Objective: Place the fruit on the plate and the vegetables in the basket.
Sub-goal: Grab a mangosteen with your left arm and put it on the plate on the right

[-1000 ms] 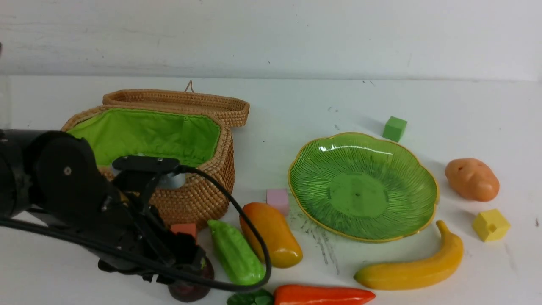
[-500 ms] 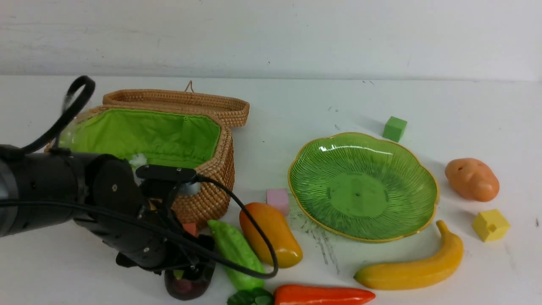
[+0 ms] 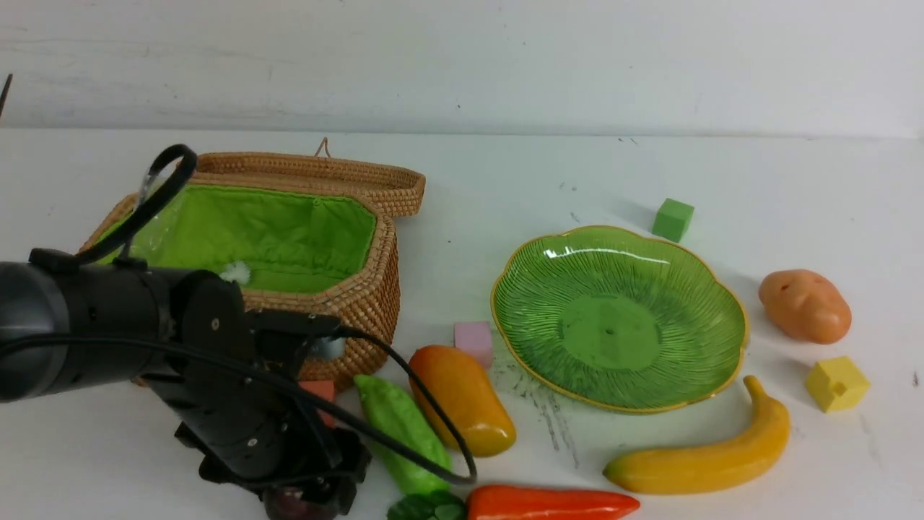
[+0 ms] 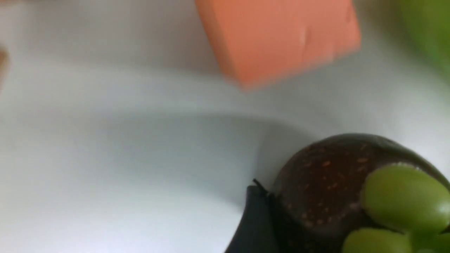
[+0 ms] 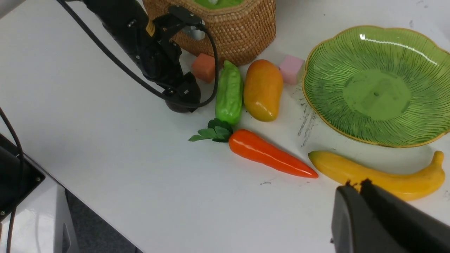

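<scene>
My left gripper (image 3: 307,495) is low on the table's near left, open around the dark purple mangosteen (image 4: 327,186); one finger (image 4: 255,225) is at its side and the other is out of view. The mango (image 3: 462,397), green pod (image 3: 401,430), carrot (image 3: 548,503) and banana (image 3: 707,455) lie along the front. The potato (image 3: 805,305) sits at the far right. The green plate (image 3: 617,318) holds no toys, and the open basket (image 3: 361,318) holds a small white thing. My right gripper (image 5: 357,182) is shut and empty, above the table near the banana (image 5: 379,175).
Foam cubes lie around: orange (image 3: 317,390) beside the basket, pink (image 3: 473,339) between the mango and plate, green (image 3: 673,219) behind the plate, yellow (image 3: 836,383) near the potato. The basket lid (image 3: 303,173) lies open behind it. The table's front edge is well away from the carrot.
My left arm has swung down, lowering the gripper over the mangosteen. The mangosteen has shifted slightly left. Nothing else has moved.
</scene>
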Motion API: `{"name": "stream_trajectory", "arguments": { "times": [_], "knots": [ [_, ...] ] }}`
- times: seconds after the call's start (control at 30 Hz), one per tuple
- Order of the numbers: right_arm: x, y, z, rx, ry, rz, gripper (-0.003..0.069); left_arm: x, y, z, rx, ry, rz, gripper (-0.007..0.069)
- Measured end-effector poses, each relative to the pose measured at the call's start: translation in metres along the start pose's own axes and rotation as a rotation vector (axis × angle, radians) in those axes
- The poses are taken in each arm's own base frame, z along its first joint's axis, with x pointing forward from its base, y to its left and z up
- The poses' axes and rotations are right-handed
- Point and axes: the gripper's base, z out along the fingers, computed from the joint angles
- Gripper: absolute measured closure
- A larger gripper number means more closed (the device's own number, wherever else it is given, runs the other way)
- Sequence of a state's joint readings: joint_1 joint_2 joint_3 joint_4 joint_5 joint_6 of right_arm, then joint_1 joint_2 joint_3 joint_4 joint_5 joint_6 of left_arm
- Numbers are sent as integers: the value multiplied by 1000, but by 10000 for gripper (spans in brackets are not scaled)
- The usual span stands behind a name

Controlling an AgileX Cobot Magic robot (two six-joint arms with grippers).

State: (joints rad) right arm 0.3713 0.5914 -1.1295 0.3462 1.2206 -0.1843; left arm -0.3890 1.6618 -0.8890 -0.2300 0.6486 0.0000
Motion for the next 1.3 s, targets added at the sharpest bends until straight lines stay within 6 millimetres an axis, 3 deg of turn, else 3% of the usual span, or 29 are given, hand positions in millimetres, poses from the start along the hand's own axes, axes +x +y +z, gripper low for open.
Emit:
{"name": "stream_trajectory", "arguments": {
  "times": [0.07, 0.23, 0.27, 0.3, 0.4, 0.5, 0.53, 0.57, 0.63, 0.67, 0.8, 0.83, 0.9, 1.03, 1.17, 1.3],
  "knots": [
    [0, 0, 0, -1, 0, 0, 618, 2, -1, -4, 3, 28, 2, 57],
    [0, 0, 0, -2, -1, 1, 615, 10, -13, -48, 69, 59, -42, 57],
    [-1, 0, 0, -1, -6, 2, 615, 11, -20, -64, 106, 21, -17, 57],
    [-1, 0, 0, 0, -7, 2, 615, 11, -21, -64, 112, 19, -12, 57],
    [-2, -3, 0, 33, -24, 25, 615, 2, -63, -107, 256, -207, 181, 57],
    [-3, -7, 0, 71, -32, 51, 613, -14, -101, -124, 345, -395, 319, 57],
    [-3, -7, 0, 77, -31, 55, 612, -16, -104, -127, 356, -415, 325, 57],
    [-3, -9, 0, 96, -34, 67, 610, -28, -124, -129, 383, -496, 388, 57],
    [-3, -12, -1, 126, -38, 83, 608, -49, -149, -122, 402, -571, 446, 57],
    [-3, -13, -1, 144, -40, 96, 607, -63, -163, -109, 402, -586, 465, 57],
    [-3, -17, -2, 190, -44, 124, 604, -105, -188, -70, 403, -588, 469, 57],
    [-3, -18, -2, 192, -44, 126, 604, -106, -188, -65, 399, -577, 468, 57],
    [-3, -19, -2, 203, -45, 142, 604, -130, -196, -28, 395, -530, 468, 57],
    [-3, -19, -2, 204, -45, 152, 600, -151, -198, 15, 394, -447, 470, 57],
    [-2, -19, -2, 211, -41, 151, 597, -160, -193, 38, 384, -405, 449, 57],
    [-2, -19, -2, 213, -40, 151, 594, -161, -192, 41, 368, -399, 453, 55]
  ]
}}
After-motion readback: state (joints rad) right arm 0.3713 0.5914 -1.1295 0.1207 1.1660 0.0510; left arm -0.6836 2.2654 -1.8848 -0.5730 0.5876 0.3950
